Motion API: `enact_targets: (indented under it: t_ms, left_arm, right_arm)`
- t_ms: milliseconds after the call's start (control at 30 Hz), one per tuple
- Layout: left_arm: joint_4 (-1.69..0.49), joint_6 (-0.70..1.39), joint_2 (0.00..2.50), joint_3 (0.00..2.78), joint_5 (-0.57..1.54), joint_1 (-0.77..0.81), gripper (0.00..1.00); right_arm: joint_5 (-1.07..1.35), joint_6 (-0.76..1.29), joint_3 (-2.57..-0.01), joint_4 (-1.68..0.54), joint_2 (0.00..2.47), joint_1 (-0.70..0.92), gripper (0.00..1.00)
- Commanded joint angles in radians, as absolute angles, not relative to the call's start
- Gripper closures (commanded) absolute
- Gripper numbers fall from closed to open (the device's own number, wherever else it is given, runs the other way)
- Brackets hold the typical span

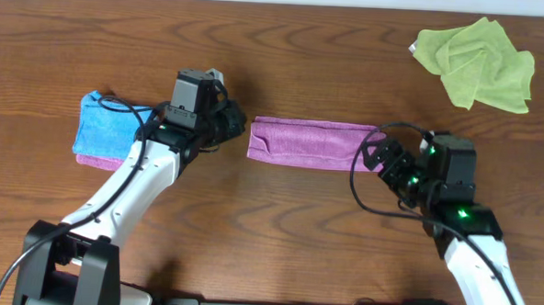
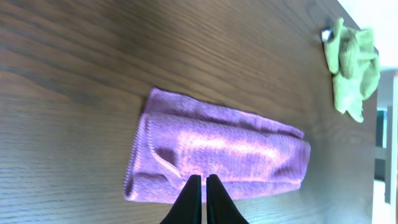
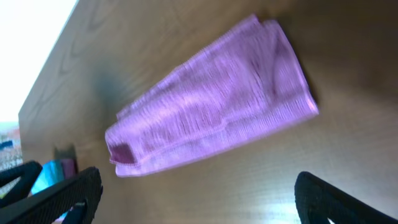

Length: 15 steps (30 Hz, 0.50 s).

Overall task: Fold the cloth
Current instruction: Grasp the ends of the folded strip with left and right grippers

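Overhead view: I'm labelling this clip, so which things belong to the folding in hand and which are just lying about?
In the job: purple cloth, folded into a strip mid-table; left gripper, shut; right gripper, open.
Lying about: green cloth, crumpled, far right; blue cloth, folded, far left, atop a pink cloth.

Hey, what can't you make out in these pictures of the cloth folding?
- Overhead: right end of the purple cloth, hidden behind the right gripper.
- Overhead: pink cloth under the blue cloth, mostly covered.
- Left wrist: the left gripper, cut off by the bottom edge.
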<state>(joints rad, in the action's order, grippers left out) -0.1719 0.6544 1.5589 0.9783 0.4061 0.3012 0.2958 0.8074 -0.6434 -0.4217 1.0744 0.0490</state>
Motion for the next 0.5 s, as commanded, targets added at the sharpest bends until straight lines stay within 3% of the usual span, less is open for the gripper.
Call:
enact_targets:
  t_ms: [0,467]
  left_arm:
    - [-0.162,0.659,1.584,0.995,0.427,0.336,0.94]
    - [-0.16,0.645,1.853,1.181,0.381,0.393,0.94]
  right_arm:
    - [0.296,0.878,-0.653,-0.477,1.036,0.045,0.01]
    - [0.252,0.886,-0.653,-0.527,1.161,0.045,0.01]
